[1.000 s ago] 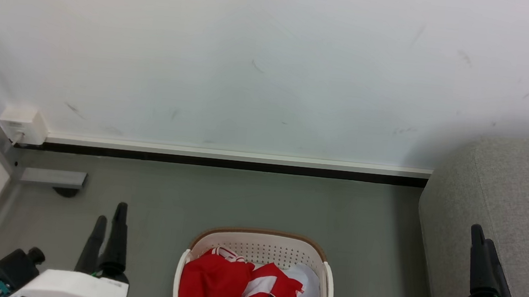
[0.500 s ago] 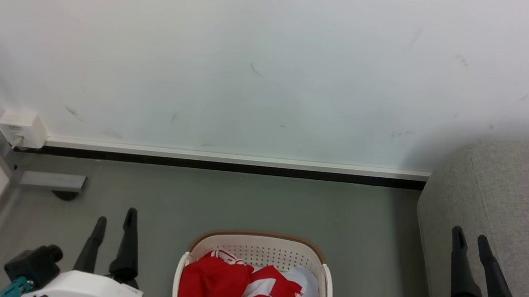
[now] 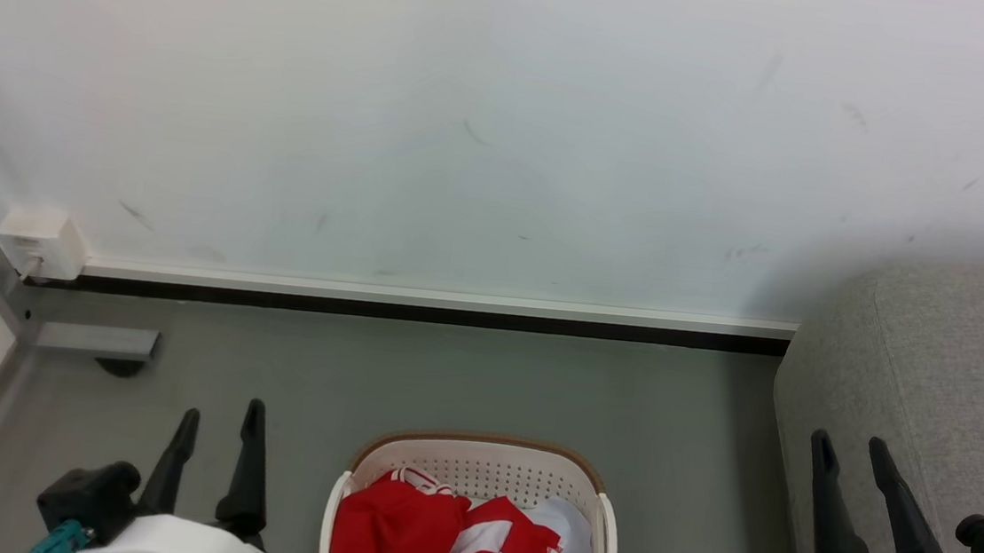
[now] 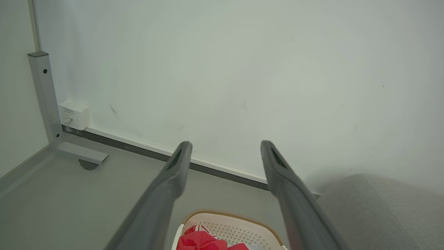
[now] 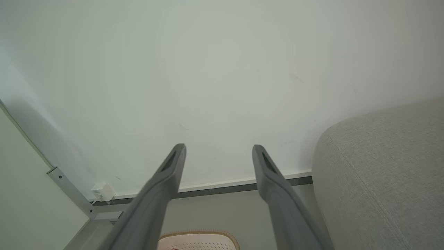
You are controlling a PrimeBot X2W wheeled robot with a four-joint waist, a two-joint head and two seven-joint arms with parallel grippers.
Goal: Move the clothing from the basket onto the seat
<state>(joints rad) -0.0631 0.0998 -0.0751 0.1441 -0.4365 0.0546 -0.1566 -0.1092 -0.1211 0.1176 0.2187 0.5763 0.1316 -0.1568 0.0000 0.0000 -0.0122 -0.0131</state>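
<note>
Bright red clothing (image 3: 433,539) with white trim lies bunched in the cream basket (image 3: 480,463) with a brown rim, at the bottom middle of the head view. The left wrist view catches the basket (image 4: 239,224) and a bit of the clothing (image 4: 201,239) between the fingers. The grey seat (image 3: 956,371) fills the right side. My left gripper (image 3: 222,409) is open, raised left of the basket and apart from it. Open too, my right gripper (image 3: 849,446) hangs in front of the seat's near side, holding nothing.
A white wall (image 3: 506,117) with a skirting board closes the back. A grey metal post and foot (image 3: 95,338) and a white wall box (image 3: 41,237) stand at the left. A pale pad (image 3: 571,542) lies in the basket's right side. Grey floor (image 3: 447,379) lies beyond the basket.
Both grippers have moved inward toward the basket and rotated, so their fingers now show spread apart. The view has shifted slightly down.
</note>
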